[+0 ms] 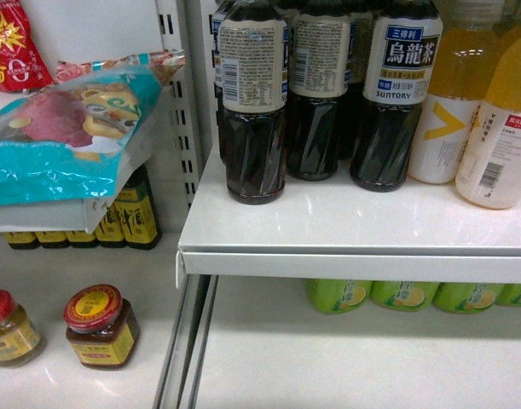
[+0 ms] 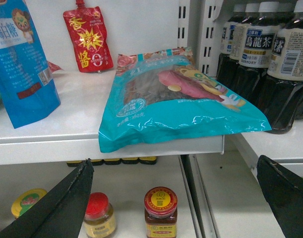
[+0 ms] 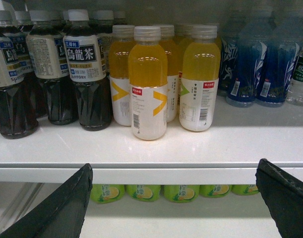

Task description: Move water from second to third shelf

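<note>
At the far right edge of the right wrist view a clear bottle with a green label, the water, stands on the upper white shelf, cut off by the frame. My right gripper hangs open in front of that shelf's front lip, well left of the water, with nothing between its fingers. My left gripper is open too, facing the neighbouring shelf bay below a teal snack bag. Neither gripper shows in the head view, and no water shows there.
Dark oolong tea bottles and orange drink bottles fill the shelf's left and middle; blue bottles stand beside the water. Green lemon-labelled bottles line the shelf below. Two jars sit under the left gripper.
</note>
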{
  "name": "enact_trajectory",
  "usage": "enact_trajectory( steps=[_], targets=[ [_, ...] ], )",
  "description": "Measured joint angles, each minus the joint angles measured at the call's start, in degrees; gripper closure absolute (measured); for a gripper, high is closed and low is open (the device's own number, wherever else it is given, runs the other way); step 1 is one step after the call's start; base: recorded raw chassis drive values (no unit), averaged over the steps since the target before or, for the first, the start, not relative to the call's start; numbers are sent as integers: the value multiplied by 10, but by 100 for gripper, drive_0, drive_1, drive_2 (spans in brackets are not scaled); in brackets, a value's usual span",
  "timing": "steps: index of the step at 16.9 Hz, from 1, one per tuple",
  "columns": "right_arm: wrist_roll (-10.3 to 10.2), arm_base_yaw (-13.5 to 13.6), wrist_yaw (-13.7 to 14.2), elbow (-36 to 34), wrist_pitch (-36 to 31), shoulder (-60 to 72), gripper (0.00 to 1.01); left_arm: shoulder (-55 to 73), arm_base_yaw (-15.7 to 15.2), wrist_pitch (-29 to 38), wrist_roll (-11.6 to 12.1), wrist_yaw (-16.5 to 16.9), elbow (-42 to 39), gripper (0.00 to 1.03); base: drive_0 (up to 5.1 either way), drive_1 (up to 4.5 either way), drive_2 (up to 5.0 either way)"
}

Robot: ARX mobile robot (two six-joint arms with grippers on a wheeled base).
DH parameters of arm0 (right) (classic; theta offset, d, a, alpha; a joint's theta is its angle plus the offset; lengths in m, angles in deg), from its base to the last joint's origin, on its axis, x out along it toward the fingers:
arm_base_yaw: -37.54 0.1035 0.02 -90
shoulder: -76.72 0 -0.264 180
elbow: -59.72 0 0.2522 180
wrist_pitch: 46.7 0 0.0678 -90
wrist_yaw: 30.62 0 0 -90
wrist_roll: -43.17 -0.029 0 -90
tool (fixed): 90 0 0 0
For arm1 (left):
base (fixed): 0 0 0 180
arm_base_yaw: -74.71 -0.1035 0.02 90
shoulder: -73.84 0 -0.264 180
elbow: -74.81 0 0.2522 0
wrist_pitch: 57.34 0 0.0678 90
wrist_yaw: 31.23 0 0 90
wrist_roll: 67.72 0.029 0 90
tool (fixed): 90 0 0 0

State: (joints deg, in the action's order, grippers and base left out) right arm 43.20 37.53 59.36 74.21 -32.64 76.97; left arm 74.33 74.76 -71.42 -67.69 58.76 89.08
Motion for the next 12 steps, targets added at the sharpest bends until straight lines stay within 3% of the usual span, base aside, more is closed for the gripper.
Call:
enact_trajectory(
  steps=[12],
  targets=[
    [0,0,0,0,0,0,3,0,0,0,0,0,0,5,0,0,0]
  ],
)
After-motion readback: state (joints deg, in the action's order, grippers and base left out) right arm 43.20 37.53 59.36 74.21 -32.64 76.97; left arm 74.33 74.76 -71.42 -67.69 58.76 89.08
